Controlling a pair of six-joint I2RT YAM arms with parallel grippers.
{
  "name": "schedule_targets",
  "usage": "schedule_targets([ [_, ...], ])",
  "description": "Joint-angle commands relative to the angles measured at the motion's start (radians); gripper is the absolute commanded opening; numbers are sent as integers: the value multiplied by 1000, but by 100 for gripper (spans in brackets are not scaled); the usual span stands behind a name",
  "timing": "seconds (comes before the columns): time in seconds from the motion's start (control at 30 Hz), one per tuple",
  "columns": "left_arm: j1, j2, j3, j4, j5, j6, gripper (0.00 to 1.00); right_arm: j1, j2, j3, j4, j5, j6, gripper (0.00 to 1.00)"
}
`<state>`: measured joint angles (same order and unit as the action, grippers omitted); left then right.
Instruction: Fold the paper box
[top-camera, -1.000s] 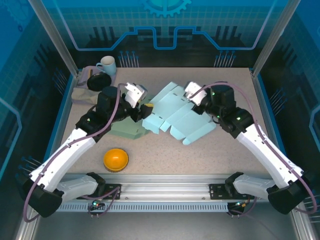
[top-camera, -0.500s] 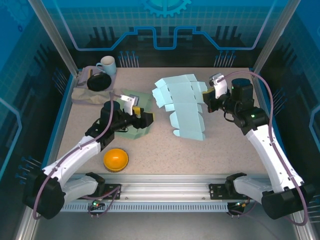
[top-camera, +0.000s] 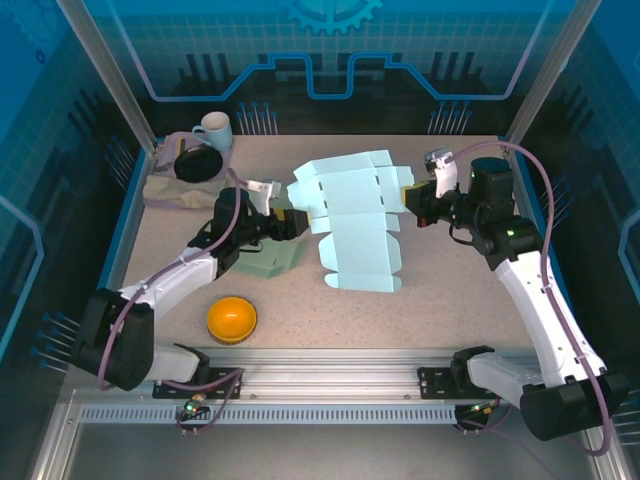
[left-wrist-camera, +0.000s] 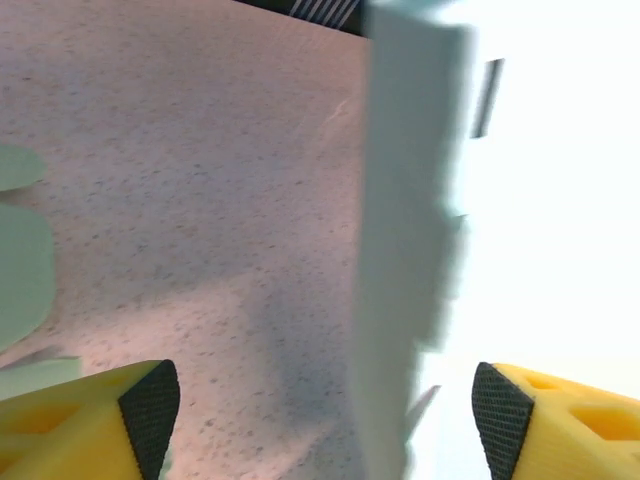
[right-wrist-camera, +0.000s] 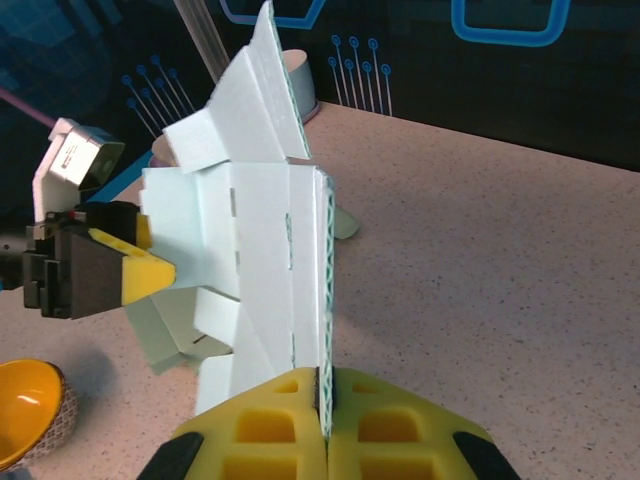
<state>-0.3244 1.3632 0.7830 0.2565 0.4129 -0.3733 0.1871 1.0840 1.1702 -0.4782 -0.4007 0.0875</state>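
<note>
Box (top-camera: 355, 222) in R gripper (top-camera: 412, 202), L gripper (top-camera: 291, 222) wide

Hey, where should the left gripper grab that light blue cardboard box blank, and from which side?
Grip the paper box on its free left edge, coming in from the left. The right gripper pinches the opposite edge, holding the sheet raised. The left gripper stands open with that thin left edge between its fingers, so closing there likely suits.

The paper box (top-camera: 355, 225) is a pale blue die-cut blank — flat, flaps unfolded. It tilts up over the table's (top-camera: 450, 300) middle.
</note>
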Motion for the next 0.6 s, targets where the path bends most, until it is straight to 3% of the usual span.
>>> schedule_targets([
  [0.0,-1,20,39,86,116,-29,76,-23,5,-21,7,-61,30,0],
  [0.07,-1,31,43,86,138,-29,66,-26,11,-31,16,-67,39,0],
  [0.17,0,47,60,37,117,-23,39,-30,20,-41,26,-70,54,0],
  [0.3,-1,81,94,-33,101,-6,16,-38,37,-40,21,-75,72,0],
  [0.37,-1,101,111,-73,89,9,0,-41,45,-35,9,-70,70,0],
  [0.57,-3,74,149,-250,44,1,0,-43,78,-6,-105,93,46,0],
])
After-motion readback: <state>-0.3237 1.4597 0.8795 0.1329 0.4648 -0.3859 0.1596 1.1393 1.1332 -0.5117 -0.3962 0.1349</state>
